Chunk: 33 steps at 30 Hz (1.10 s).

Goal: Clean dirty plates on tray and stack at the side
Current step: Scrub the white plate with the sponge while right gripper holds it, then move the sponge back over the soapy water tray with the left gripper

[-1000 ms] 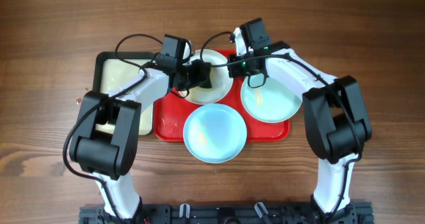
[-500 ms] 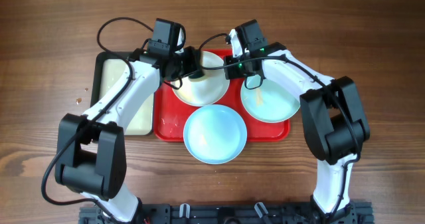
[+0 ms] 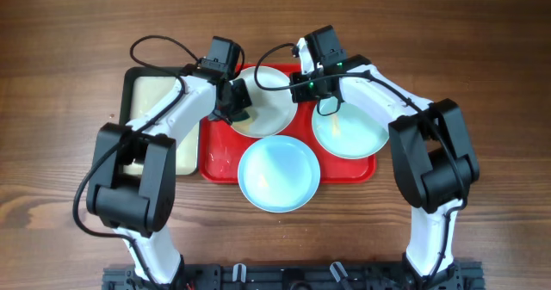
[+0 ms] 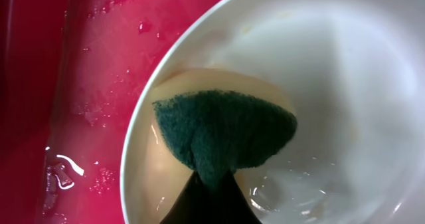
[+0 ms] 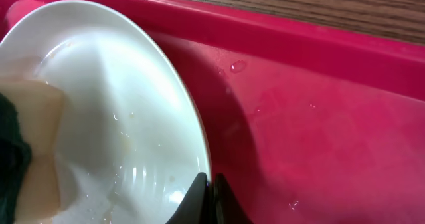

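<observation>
Currently red tray (image 3: pixel 215 163) carrying white plate (image 3: pixel 274 109) at back, two aqua plates (image 3: pixel 278 174) nearer. Left pincer (image 4: pixel 209 187) clenching green-faced sponge (image 4: pixel 226 131), pressing into white plate; right pincer (image 5: pixel 207 184) pinching its rim. Best: sweeping overlapping circles across whole basin, pressing lightly, bracing rim against sliding.

On wooden table (image 3: pixel 69 32): red tray (image 3: pixel 215 159), black-rimmed cream tray (image 3: pixel 153 92) just beside it on the left. On red tray: white plate (image 3: pixel 271 101) at far edge, two aqua plates, one right (image 3: pixel 349 133), one overhanging near rim (image 3: pixel 278 173). Arms: left gripper (image 3: pixel 239 109) over white plate's left part, right gripper (image 3: pixel 297 88) at its right rim.
</observation>
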{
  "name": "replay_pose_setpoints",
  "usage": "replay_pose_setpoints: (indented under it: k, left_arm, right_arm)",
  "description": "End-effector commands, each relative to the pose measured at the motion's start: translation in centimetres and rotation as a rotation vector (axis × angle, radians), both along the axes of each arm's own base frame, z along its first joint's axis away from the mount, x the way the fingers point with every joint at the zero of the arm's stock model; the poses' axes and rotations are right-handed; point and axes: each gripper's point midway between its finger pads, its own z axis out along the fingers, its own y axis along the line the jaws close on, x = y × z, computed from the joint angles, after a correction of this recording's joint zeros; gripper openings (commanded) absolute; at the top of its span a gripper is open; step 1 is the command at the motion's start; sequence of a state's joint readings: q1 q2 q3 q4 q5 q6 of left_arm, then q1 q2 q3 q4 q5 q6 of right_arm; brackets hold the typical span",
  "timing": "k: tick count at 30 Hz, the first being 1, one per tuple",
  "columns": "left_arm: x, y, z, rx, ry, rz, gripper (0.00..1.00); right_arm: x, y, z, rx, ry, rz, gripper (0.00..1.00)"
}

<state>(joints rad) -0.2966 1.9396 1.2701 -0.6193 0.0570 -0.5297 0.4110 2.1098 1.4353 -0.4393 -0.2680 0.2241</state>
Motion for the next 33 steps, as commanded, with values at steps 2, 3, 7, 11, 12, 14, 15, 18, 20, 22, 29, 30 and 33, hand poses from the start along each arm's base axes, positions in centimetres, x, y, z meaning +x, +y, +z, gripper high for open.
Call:
replay_pose_setpoints:
  k: [2,3,7,11,12,14,15,18,20,22,29,30,33]
  left_arm:
    - [-0.1,0.3,-1.5,0.054,0.02,0.005,0.04]
    - [0.0,-0.2,-1.4,0.038,0.014,-0.002,0.04]
    - [0.0,-1.9,-1.3,0.003,0.001,-0.037,0.04]
    - [-0.3,-3.7,-2.1,-0.029,0.011,-0.072,0.04]
    - [-0.3,-4.5,-2.3,-0.059,0.012,-0.086,0.04]
    - [-0.2,-5.9,-2.4,-0.117,0.007,-0.11,0.04]
    - [0.0,-6.4,-2.2,-0.147,0.001,-0.119,0.04]
    - [0.3,-8.1,-1.1,-0.247,-0.019,-0.15,0.04]
    - [1.1,-8.3,0.6,-0.283,-0.06,-0.154,0.04]
    - [2.0,-7.8,2.8,-0.294,-0.113,-0.15,0.04]
    - [3.0,-4.4,11.4,-0.294,-0.298,-0.156,0.04]
    - [2.8,-3.6,11.9,-0.281,-0.3,-0.15,0.04]
    - [1.5,0.8,11.9,-0.174,-0.254,-0.093,0.04]
  right_arm:
    - [0.4,0.2,0.0,-0.003,-0.006,-0.01,0.04]
    - [0.4,0.2,0.0,-0.003,-0.005,-0.01,0.04]
    - [0.3,0.2,-0.1,-0.003,-0.005,-0.01,0.04]
    - [0.3,0.2,-0.1,-0.003,-0.003,-0.01,0.04]
    - [0.3,0.2,-0.1,-0.003,-0.003,-0.01,0.04]
    - [0.3,0.1,-0.1,-0.004,-0.004,-0.01,0.04]
    - [0.3,0.1,-0.1,-0.004,-0.004,-0.01,0.04]
    - [0.3,0.1,-0.1,-0.003,-0.003,-0.011,0.04]
    - [0.3,0.1,-0.1,-0.004,-0.003,-0.01,0.04]
    - [0.3,0.1,-0.1,-0.004,-0.003,-0.01,0.04]
    - [0.3,0.1,-0.1,-0.004,-0.003,-0.01,0.04]
    - [0.3,0.1,-0.1,-0.004,-0.003,-0.01,0.04]
    - [0.3,0.1,-0.1,-0.004,-0.003,-0.01,0.04]
